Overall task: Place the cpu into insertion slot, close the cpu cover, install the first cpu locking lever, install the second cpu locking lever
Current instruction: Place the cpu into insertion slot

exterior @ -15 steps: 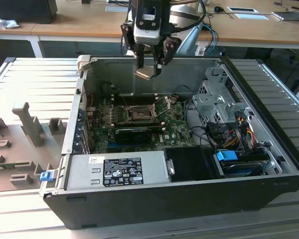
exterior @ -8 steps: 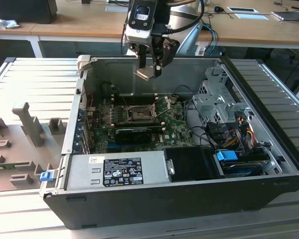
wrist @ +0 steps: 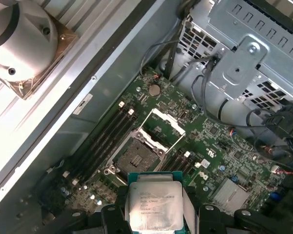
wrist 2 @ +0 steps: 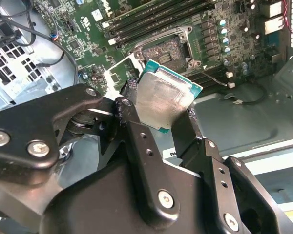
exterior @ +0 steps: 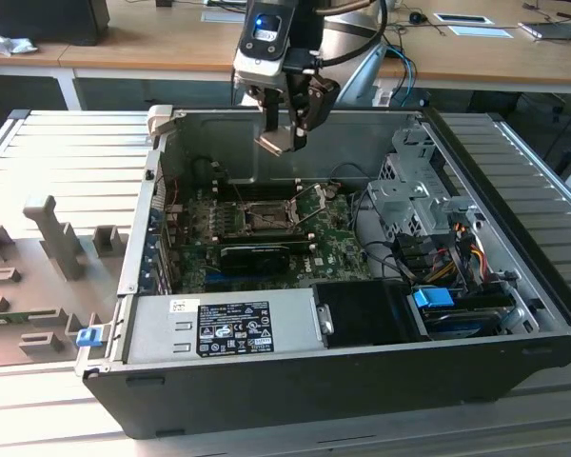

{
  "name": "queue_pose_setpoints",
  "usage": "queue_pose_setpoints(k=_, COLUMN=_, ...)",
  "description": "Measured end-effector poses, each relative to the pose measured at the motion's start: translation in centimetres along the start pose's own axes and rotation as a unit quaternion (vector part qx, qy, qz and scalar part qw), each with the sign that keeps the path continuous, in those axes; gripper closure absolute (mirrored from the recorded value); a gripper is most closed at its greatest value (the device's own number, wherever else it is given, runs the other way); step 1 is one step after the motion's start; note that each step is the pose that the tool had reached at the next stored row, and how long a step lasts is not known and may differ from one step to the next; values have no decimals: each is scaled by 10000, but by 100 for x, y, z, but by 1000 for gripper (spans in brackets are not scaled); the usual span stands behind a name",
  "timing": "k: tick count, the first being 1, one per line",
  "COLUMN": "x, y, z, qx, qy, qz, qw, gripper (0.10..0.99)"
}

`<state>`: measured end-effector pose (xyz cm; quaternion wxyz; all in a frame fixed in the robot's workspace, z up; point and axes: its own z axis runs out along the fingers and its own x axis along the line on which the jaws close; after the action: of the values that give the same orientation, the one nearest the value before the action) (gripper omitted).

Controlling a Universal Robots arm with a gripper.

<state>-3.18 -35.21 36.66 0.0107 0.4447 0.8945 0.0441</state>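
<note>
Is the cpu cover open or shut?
Open: in the first wrist view the cpu cover stands swung up off the bare socket, while the gripper holds the cpu clear of it.

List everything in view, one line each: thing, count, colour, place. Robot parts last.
computer case: one, black, open, on the grey ribbed table
motherboard: one, green, inside the case
socket: one, dark, uncovered, mid-board
cpu cover: one, silver-grey, raised beside the socket
memory slots: several, black, alongside the socket
power supply: one, grey, in the case along its near side
drive cage: one, grey, at the exterior view's right
cpu: one, silver top with green edge, held above the board
claw: one, black, shut on the cpu
arm: one, silver, above the case
</note>
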Motion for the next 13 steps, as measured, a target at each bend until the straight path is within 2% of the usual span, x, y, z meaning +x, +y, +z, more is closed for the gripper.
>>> queue_pose_setpoints(k=4, x=0, y=-3, z=30, qx=-1, qy=-19, qz=241, qw=9997, gripper=557)
queue_pose_setpoints(k=7, x=0, y=-5, z=41, qx=-6, qy=-43, qz=505, qw=9987, gripper=557)
queue_pose_setpoints(k=11, x=0, y=-5, z=42, qx=-10, qy=-57, qz=664, qw=9978, gripper=557)
queue_pose_setpoints(k=13, x=0, y=-5, z=45, qx=-14, qy=-70, qz=819, qw=9966, gripper=557)
